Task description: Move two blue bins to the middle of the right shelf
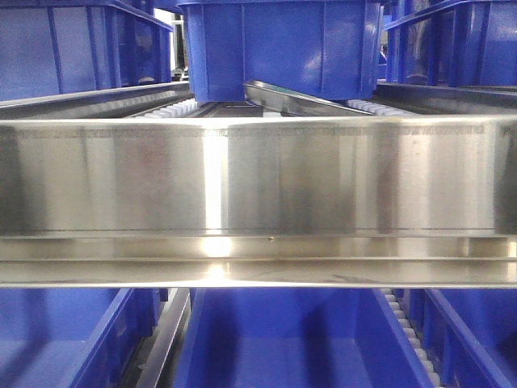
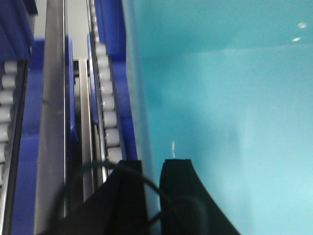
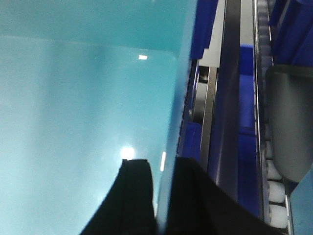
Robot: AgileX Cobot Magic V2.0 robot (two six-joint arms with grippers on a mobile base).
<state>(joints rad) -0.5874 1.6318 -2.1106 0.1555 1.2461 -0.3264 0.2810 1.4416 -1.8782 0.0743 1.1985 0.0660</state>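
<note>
One blue bin (image 1: pixel 283 48) hangs at the top centre of the front view, over the roller tracks behind the steel beam. Its inside looks teal in both wrist views. My left gripper (image 2: pixel 152 164) is shut on the bin's left wall, one finger inside the bin (image 2: pixel 220 98) and one outside. My right gripper (image 3: pixel 165 164) is shut on the right wall of the same bin (image 3: pixel 83 98), straddling it the same way. Neither gripper shows in the front view. I cannot tell which of the other blue bins is the second one.
A wide stainless shelf beam (image 1: pixel 258 178) fills the middle of the front view. More blue bins stand at upper left (image 1: pixel 73 48), upper right (image 1: pixel 460 40) and on the level below (image 1: pixel 283 339). White roller tracks (image 2: pixel 105 98) (image 3: pixel 274 196) run beside the held bin.
</note>
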